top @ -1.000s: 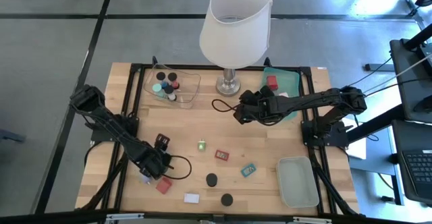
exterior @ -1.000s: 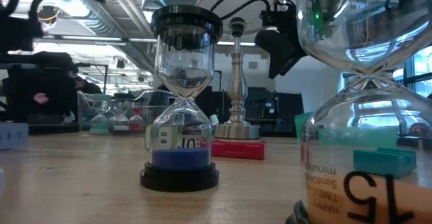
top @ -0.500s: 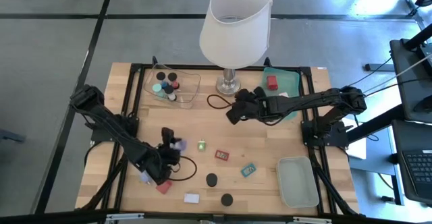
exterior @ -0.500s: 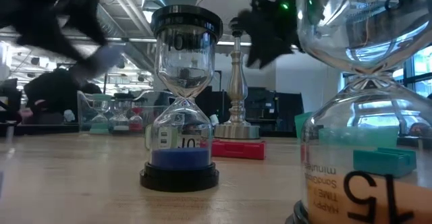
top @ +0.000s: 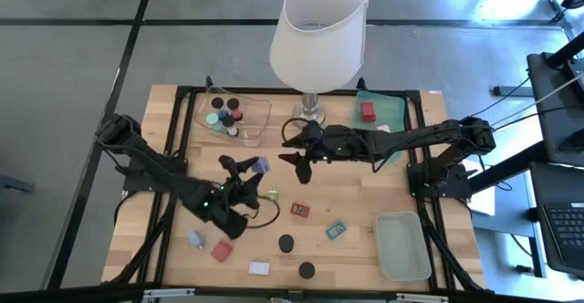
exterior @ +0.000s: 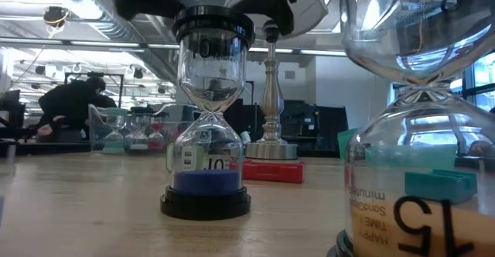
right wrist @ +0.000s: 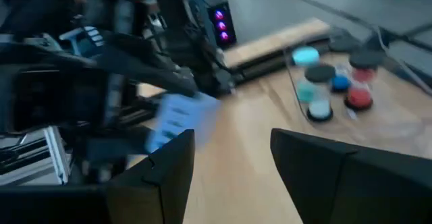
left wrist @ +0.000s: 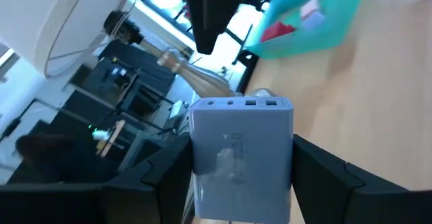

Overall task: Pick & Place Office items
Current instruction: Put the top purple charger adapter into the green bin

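Note:
My left gripper (top: 252, 170) is over the table's middle, shut on a lavender block (top: 263, 166) with a row of ports on its end face (left wrist: 241, 104). My right gripper (top: 292, 154) hovers open just to its right, near the lamp's base (top: 307, 113); its wrist view shows the block (right wrist: 179, 119) ahead of it. Flat on the wood are a green bit (top: 273, 196), a red tag (top: 300, 210), a teal tag (top: 336, 230), two black caps (top: 286, 243), a white block (top: 259, 268), a red block (top: 221, 251) and another lavender piece (top: 196, 240). My left gripper pinches the lavender block between its two fingers (left wrist: 164, 177), one on each long side face (left wrist: 200, 166). The ported end points away from the wrist, toward the lamp. The block is lifted clear of the table.
The white-shaded lamp (top: 318, 29) stands at the far middle. A clear tray (top: 255, 125) with several capped pieces is far left, a teal tray (top: 388, 111) with a red block (top: 368, 111) far right, a pale green tray (top: 401, 245) near right. Sand timers (exterior: 206, 110) fill the low view.
My left gripper has risen from the table's near left and swung toward the far edge and the right, carrying the lavender block up to the middle. My right gripper has moved toward the table's left, closing on the left gripper.

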Controlling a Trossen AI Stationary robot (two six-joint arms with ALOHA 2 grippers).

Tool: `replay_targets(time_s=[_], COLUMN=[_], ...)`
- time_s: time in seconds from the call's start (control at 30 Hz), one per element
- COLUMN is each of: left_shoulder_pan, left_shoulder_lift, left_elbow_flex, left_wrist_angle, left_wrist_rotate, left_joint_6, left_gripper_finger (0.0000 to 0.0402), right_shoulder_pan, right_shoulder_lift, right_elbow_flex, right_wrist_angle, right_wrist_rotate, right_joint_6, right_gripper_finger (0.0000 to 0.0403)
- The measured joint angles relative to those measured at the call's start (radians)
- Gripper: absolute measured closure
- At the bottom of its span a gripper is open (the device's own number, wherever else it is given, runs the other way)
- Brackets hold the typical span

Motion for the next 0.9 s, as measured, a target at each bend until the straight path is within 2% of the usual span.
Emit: replay_targets(time_s=[0.13,0.3,0.53,0.73,0.9], left_shoulder_pan=[0.057,0.111,0.192,0.233,0.238], left_shoulder_lift=[0.000,0.000,0.000,0.000,0.000], left_elbow_flex=[0.000,0.000,0.000,0.000,0.000], left_wrist_angle=[0.074,0.129,0.214,0.387,0.501], left_wrist_rotate=[-0.002,0.004,0.023,0.136,0.145], left_joint_6=[0.058,0.093,0.177,0.331,0.451], left_gripper_finger=[0.0196,0.0196,0.0196,0.0196,0.0196], right_shoulder_pan=[0.018,0.027,0.026,0.026,0.026], right_shoulder_lift=[0.000,0.000,0.000,0.000,0.000], right_elbow_flex=[0.000,0.000,0.000,0.000,0.000], right_wrist_angle=[0.012,0.013,0.015,0.014,0.013], right_wrist_rotate=[0.000,0.006,0.105,0.181,0.183], right_joint_6=[-0.039,-0.018,0.090,0.097,0.091], right_gripper_finger=[0.0196,0.0154,0.0103,0.0096,0.0101])
